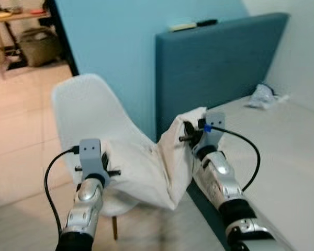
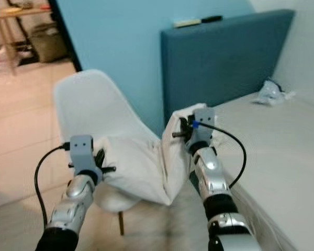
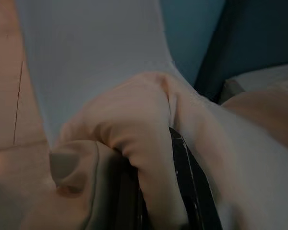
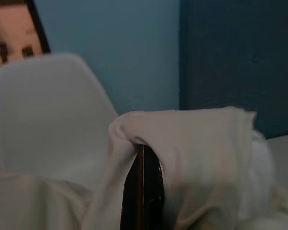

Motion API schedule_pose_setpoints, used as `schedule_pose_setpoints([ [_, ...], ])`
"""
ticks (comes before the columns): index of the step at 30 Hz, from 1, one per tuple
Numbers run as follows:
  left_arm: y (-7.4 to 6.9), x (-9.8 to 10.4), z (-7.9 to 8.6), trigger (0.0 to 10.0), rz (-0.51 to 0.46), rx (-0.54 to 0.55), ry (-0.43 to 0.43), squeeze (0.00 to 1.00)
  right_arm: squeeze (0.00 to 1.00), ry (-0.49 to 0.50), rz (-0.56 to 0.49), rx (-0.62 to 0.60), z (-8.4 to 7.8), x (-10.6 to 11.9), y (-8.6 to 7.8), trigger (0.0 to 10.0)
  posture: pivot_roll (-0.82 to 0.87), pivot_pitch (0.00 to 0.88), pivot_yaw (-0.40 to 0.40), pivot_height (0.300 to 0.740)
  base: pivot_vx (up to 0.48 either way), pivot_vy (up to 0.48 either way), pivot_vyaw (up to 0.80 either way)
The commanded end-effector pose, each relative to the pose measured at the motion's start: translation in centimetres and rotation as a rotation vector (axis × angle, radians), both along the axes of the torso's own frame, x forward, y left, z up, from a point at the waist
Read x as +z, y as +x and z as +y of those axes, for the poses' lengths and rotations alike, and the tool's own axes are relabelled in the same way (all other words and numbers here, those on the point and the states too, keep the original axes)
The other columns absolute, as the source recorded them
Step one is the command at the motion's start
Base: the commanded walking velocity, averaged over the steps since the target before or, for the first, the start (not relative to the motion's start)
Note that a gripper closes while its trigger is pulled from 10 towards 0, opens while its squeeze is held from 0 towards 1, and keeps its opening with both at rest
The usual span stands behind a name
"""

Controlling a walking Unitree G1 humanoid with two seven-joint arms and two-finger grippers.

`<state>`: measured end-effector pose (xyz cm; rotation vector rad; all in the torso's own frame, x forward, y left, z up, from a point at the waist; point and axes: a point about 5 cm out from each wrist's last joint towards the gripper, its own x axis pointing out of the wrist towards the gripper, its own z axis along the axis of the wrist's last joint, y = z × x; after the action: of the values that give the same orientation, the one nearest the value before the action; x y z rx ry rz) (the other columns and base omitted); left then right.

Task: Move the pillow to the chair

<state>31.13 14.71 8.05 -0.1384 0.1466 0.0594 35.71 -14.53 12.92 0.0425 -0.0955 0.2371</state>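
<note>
The left claw (image 1: 105,166) is clamped on one end of the pillow (image 1: 146,167), over the seat of the smooth white moulded chair (image 1: 89,112). The pillow's long axis sags rightward, soft, creased and limp, to the right claw (image 1: 191,133), which pinches its other end beside the bed (image 1: 282,141).

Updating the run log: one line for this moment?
pillow: held over chair seat | left gripper: shut on pillow | right gripper: shut on pillow | not released
</note>
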Motion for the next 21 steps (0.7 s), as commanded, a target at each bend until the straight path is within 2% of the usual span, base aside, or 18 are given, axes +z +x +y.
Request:
schedule_pose_setpoints([
  [1, 0.3, 0.2, -0.1, 10.0, -0.005, 0.017, 0.011, 0.00, 0.00, 0.007, -0.055, 0.060, 1.3, 1.3, 0.4, 10.0, 0.00, 0.011, -0.052, 0.740, 0.000, 0.000, 0.80],
  [4, 0.2, 0.1, -0.2, 10.0, 0.000, 0.032, 0.013, 0.00, 0.00, 0.000, -0.052, 0.065, 1.1, 1.4, 0.4, 10.0, 0.00, 0.015, -0.068, 0.740, 0.000, 0.000, 0.80],
  [5, 0.1, -0.1, -0.2, 10.0, 0.019, 0.052, -0.019, 0.00, 0.00, -0.010, -0.049, 0.073, 1.0, 1.4, 0.5, 10.0, 0.00, 0.018, -0.075, 0.740, 0.000, 0.000, 0.80],
  [7, 0.0, -0.2, -0.2, 10.0, 0.024, 0.055, -0.027, 0.00, 0.00, -0.014, -0.046, 0.075, 1.0, 1.4, 0.5, 10.0, 0.00, 0.020, -0.079, 0.740, 0.000, 0.000, 0.80],
  [10, -0.1, -0.2, -0.1, 10.0, 0.030, 0.056, -0.013, 0.00, 0.00, -0.020, -0.035, 0.074, 0.9, 1.0, 0.5, 10.0, 0.00, 0.021, -0.079, 0.740, 0.000, 0.000, 0.80],
  [12, -0.1, -0.2, 0.3, 10.0, 0.026, 0.065, 0.047, 0.00, 0.00, -0.019, -0.017, 0.065, 0.7, 0.5, 0.3, 10.0, 0.01, 0.025, -0.068, 0.740, 0.000, 0.000, 0.80],
  [14, -0.1, -0.2, 0.5, 10.0, 0.017, 0.056, 0.060, 0.00, 0.00, -0.017, -0.011, 0.060, 0.7, 0.2, 0.3, 10.0, 0.01, 0.028, -0.057, 0.740, 0.000, 0.000, 0.80],
  [19, 0.0, 0.0, 0.8, 10.0, 0.015, 0.043, 0.050, 0.00, 0.00, -0.017, 0.012, 0.043, 0.4, -0.6, -0.1, 10.0, 0.01, 0.033, -0.035, 0.740, 0.000, 0.000, 0.80],
  [21, 0.2, 0.1, 0.9, 10.0, 0.019, 0.040, 0.049, 0.00, 0.00, 0.008, 0.030, 0.030, 0.3, -0.8, -0.2, 10.0, 0.01, 0.035, -0.030, 0.740, 0.000, 0.000, 0.00],
])
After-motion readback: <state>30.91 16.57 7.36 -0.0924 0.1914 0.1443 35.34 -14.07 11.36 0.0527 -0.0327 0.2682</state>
